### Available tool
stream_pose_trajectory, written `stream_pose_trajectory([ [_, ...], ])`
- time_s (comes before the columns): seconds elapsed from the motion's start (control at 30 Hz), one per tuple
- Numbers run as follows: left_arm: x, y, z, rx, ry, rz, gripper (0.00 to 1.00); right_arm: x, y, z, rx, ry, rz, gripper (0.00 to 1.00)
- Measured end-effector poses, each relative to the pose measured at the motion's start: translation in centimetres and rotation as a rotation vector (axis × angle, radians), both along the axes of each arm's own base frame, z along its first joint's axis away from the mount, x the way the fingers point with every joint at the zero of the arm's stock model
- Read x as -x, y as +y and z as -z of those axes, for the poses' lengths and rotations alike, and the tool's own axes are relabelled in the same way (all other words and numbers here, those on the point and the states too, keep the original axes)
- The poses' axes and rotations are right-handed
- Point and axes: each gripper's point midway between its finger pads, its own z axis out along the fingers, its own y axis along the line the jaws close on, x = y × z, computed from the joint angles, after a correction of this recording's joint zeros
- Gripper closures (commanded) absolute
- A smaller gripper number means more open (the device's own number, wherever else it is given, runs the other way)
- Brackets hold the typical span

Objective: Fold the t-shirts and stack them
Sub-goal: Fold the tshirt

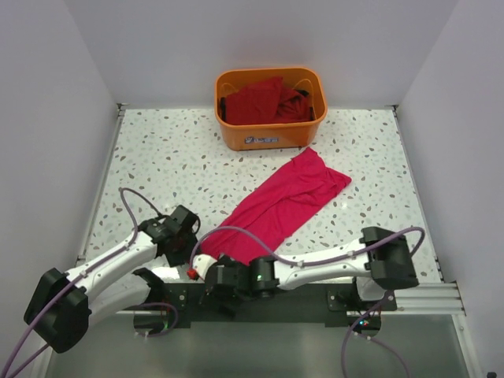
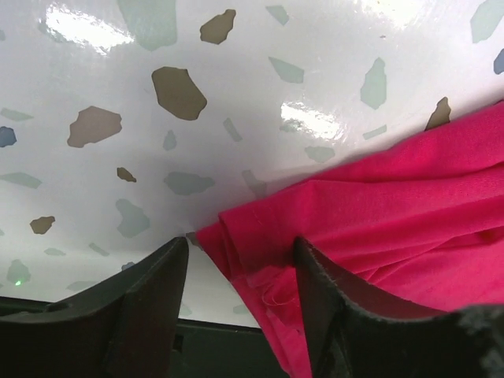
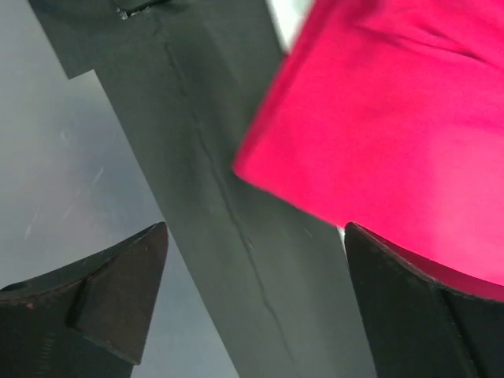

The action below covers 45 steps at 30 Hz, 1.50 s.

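A bright pinkish-crimson cloth t-shirt (image 1: 287,205) lies bunched in a long diagonal strip on the white speckled counter (image 1: 173,157). Its near end reaches the counter's front edge, between your two arms. Darker red t-shirts (image 1: 256,101) sit heaped in the orange plastic basket (image 1: 272,138) at the back.

Your left claw (image 2: 240,252) is low over the counter, jaws parted and holding nothing, with the shirt's folded near corner lying between them. Your right claw (image 3: 256,236) gapes wide, also empty, over the black mounting rail (image 3: 197,157), with the shirt's hem just beside one finger.

The step in hand looks like gripping the near end to spread the shirt flat. Take only the outer edge on each side, not the whole bunch. Pinch deep enough that the cloth will not slip.
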Motion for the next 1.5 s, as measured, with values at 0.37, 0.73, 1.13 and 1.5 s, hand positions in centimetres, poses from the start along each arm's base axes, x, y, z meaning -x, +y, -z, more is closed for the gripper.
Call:
stream_pose_trajectory([
  [0.37, -0.4, -1.2, 0.4, 0.056, -0.002, 0.003, 0.74, 0.3, 2.7, 5.8, 0.066, -0.060, -0.006, 0.33],
  [0.73, -0.8, -2.1, 0.2, 0.108, -0.029, -0.002, 1.00, 0.4, 4.0, 6.4, 0.028, -0.051, -0.002, 1.00],
  [1.13, -4.0, -3.7, -2.4, 0.130, -0.116, 0.015, 1.00, -3.3, 3.1, 0.4, -0.076, -0.133, 0.133, 1.00],
  [1.5, -13.4, -10.2, -7.5, 0.204, -0.271, 0.106, 1.00, -15.7, -5.2, -3.9, -0.130, -0.164, 0.508, 1.00],
])
